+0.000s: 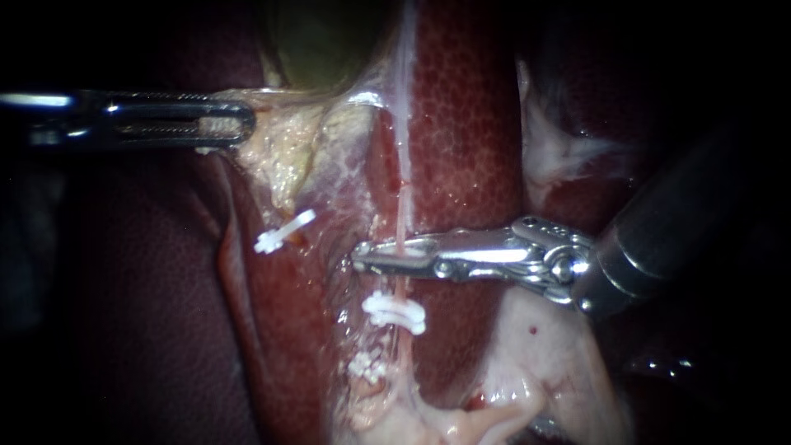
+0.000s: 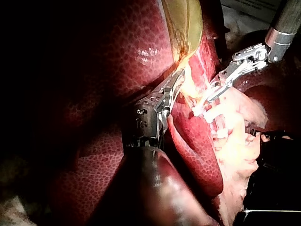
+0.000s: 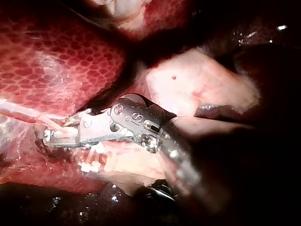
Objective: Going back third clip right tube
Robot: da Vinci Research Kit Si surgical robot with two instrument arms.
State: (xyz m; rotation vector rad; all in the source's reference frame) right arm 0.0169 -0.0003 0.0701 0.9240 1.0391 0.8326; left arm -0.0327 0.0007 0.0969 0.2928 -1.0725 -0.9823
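Observation:
The right tube point(image 1: 402, 177) is a thin pink strand running down over the liver point(image 1: 465, 124). My right instrument point(image 1: 372, 257) comes in from the right and lies across it, its jaws closed to a narrow gap with the tube between them. Just below them a white clip point(image 1: 395, 312) sits on this tube, and a second clip point(image 1: 367, 365) lower down. A third white clip point(image 1: 284, 231) sits on the left tube. My left instrument point(image 1: 227, 124) is shut on pale yellowish tissue at the gallbladder point(image 1: 321, 41). In the right wrist view the jaws point(image 3: 49, 136) enclose the tube.
Pale fatty tissue point(image 1: 548, 363) lies under my right instrument's shaft. Dark liver point(image 1: 148, 313) fills the left side. The left wrist view shows my left instrument point(image 2: 176, 84) and, just beyond it, my right instrument point(image 2: 210, 93).

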